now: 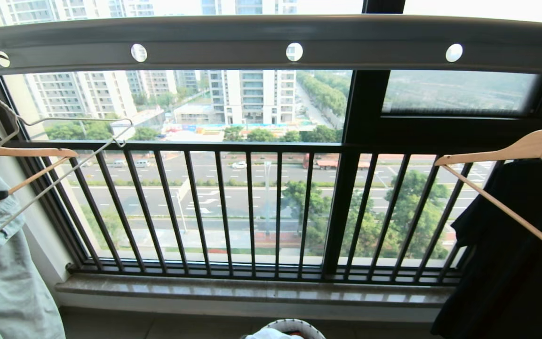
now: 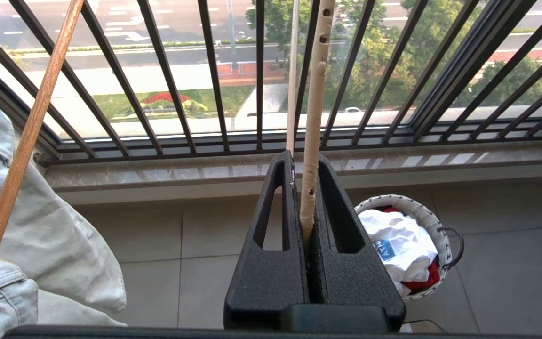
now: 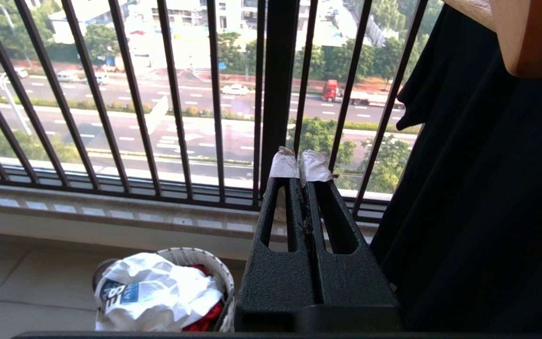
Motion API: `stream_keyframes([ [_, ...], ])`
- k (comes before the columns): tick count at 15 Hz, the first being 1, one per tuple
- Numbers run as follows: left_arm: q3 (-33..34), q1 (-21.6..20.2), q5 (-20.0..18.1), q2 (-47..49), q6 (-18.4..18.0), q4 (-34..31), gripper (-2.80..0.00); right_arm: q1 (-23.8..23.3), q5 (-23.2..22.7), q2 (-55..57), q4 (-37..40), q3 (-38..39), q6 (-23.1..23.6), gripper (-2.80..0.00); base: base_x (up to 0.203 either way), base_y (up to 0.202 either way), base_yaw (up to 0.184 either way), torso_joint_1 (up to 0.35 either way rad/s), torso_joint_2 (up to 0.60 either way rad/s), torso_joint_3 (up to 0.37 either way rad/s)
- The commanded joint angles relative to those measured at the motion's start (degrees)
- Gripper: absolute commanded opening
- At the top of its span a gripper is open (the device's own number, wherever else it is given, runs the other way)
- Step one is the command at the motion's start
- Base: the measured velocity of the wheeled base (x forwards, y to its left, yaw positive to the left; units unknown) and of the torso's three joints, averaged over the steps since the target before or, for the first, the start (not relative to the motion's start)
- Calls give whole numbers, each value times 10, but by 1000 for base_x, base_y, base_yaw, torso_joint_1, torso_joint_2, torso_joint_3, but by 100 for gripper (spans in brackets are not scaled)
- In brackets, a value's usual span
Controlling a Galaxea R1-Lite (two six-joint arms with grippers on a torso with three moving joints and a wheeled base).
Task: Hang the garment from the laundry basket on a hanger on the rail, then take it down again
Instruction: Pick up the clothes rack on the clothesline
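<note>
Two wooden hangers (image 1: pixel 21 152), one wire hanger (image 1: pixel 40 121), one basket (image 3: pixel 205 263), three garments.

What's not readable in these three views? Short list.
- White T-shirt emblem lettering: folded under in both wrist views; in the head view, the bottom edge cuts it off.
- Red item in the small round white woven basket: mostly buried under the shirt.
- Thin cream-white wire hanger: its lower part runs off the left edge, head view.
- Black garment: type unclear, cropped at the right edge.
</note>
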State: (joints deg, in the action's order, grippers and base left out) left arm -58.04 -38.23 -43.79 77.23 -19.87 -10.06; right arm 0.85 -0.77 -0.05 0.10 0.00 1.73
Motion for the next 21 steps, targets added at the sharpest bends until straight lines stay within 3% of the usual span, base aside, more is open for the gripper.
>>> stream_keyframes([
  [1, -1, 0, -2, -12, 0, -1, -280, 0, -1, 0, 0, 0, 0, -280, 0, 0, 0, 0, 0, 0],
  [6, -24, 0, -1, -30, 53, 9, -280, 0, 0, 0, 0, 0, 0, -280, 0, 0, 0, 0, 0, 0],
  [12, -25, 5, -3, -96, 88, 4, -280, 0, -1, 0, 0, 0, 0, -280, 0, 0, 0, 0, 0, 0],
  [14, -13, 46, -4, -129, 94, -9, -280, 0, -1, 0, 0, 0, 0, -280, 0, 0, 0, 0, 0, 0],
  [21, 9, 218, -2, -155, 88, -158, -280, 0, 0, 0, 0, 0, 0, -280, 0, 0, 0, 0, 0, 0],
])
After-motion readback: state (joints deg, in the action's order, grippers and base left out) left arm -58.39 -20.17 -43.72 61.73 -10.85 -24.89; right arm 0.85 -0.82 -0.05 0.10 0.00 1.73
